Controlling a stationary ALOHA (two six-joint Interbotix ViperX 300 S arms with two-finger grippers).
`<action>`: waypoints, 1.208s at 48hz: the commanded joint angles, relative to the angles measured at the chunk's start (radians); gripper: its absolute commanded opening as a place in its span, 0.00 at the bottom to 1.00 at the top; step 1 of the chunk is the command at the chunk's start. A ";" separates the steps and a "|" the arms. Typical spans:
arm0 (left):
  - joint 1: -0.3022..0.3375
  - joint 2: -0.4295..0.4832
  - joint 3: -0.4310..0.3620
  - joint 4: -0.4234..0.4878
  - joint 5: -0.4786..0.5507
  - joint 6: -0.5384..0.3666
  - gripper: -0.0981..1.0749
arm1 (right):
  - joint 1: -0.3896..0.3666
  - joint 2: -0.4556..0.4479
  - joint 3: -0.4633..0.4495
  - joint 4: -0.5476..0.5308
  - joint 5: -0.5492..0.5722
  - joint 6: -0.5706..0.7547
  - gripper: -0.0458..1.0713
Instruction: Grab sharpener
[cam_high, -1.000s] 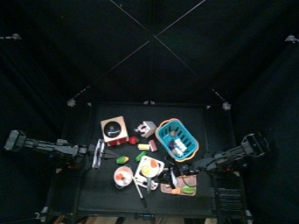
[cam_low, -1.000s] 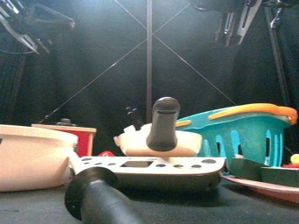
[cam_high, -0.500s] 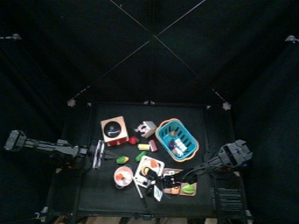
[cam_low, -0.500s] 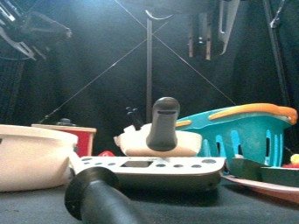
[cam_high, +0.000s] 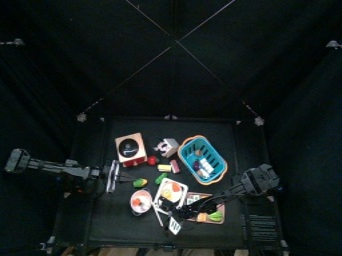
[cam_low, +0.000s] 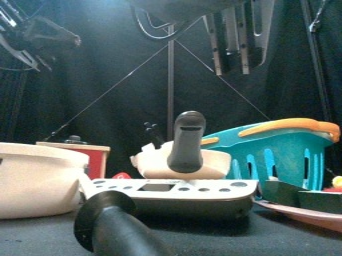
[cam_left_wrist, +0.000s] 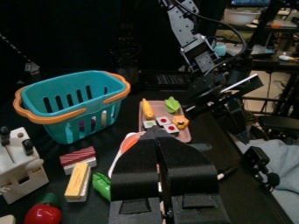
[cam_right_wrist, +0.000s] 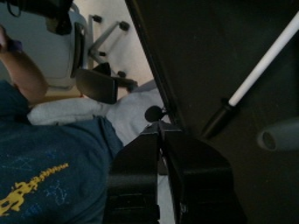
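- Top view: the sharpener (cam_high: 166, 203), a long thin white rod with a black cylindrical handle, lies among the clutter towards 6 o'clock on the small black table (cam_high: 107, 228), near its front edge. The right pincer (cam_high: 178, 220) hangs just at 5 o'clock of it. The left pincer (cam_high: 112, 181) rests out at 9 o'clock, apart from the things.
- Front view: the sharpener (cam_low: 167, 195) lies flat and closest to the camera, with its thick black handle (cam_low: 118, 228) pointing to 5 o'clock. The right pincer (cam_low: 230, 50) is high above at 1 o'clock, its jaws nearly together and empty. A teal plastic basket with an orange rim (cam_low: 274, 145) stands behind at 3 o'clock.
- Handling, as a judgement: it looks rigid, fairly light and smooth-sided. The round handle could roll or slip, so closing across the thin white rod just beside the handle seems safest, and the jaws must spread first.
- Left wrist view: the left pincer (cam_left_wrist: 162, 175) is closed on nothing. I cannot pick out the sharpener with certainty here.
- Right wrist view: the right pincer (cam_right_wrist: 163, 175) shows only a thin slit between its jaws, with nothing held. Beyond it is a person's blue sleeve (cam_right_wrist: 47, 175); the sharpener is in view at the right.
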 joint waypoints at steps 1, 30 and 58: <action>0.003 0.003 -0.014 -0.011 -0.005 0.002 0.23 | -0.015 -0.034 -0.044 -0.009 0.087 0.026 0.15; 0.003 0.003 -0.009 -0.026 -0.002 0.003 0.24 | -0.023 0.061 -0.264 -0.684 0.364 0.640 0.16; 0.003 0.003 0.002 -0.026 -0.002 0.000 0.24 | 0.051 0.167 -0.330 -0.839 0.425 0.948 0.60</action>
